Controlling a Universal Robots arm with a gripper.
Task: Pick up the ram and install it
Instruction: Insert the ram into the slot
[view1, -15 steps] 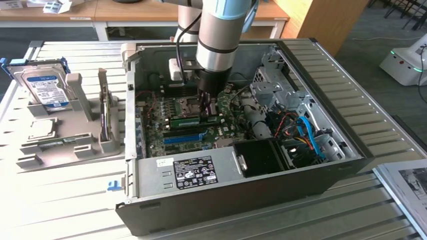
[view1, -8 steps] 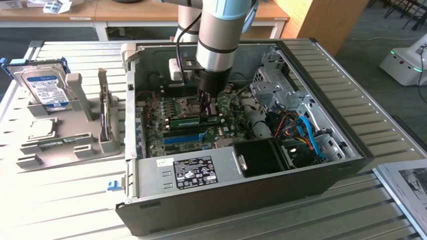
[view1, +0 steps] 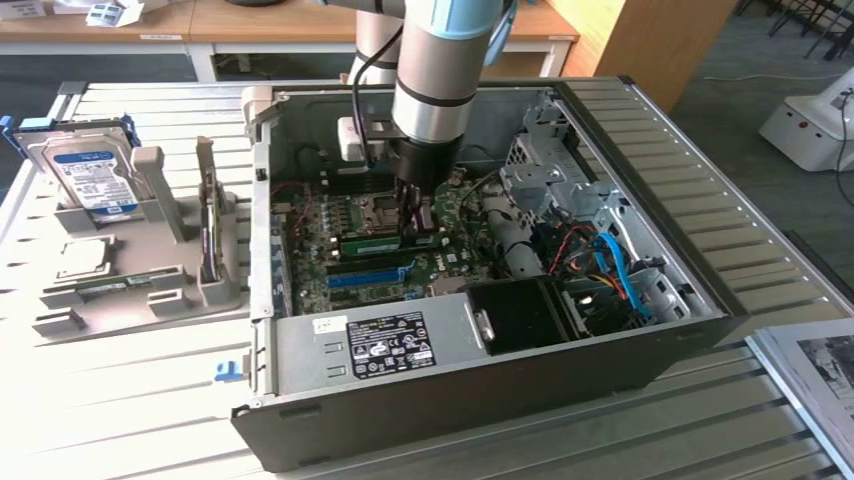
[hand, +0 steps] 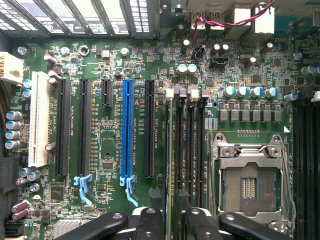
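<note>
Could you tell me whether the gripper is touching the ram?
Cannot tell. In the exterior view the gripper sits right at the ram, but no contact or gap shows plainly.

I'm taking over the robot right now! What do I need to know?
End effector: open, holding nothing, low inside the computer case, over the memory slots.
Ram: standing on edge on the motherboard, next to the CPU socket, with one end by the end effector.
Done: ram picked up and placed at the slots.
Left: I can't tell if it is fully seated.
</note>
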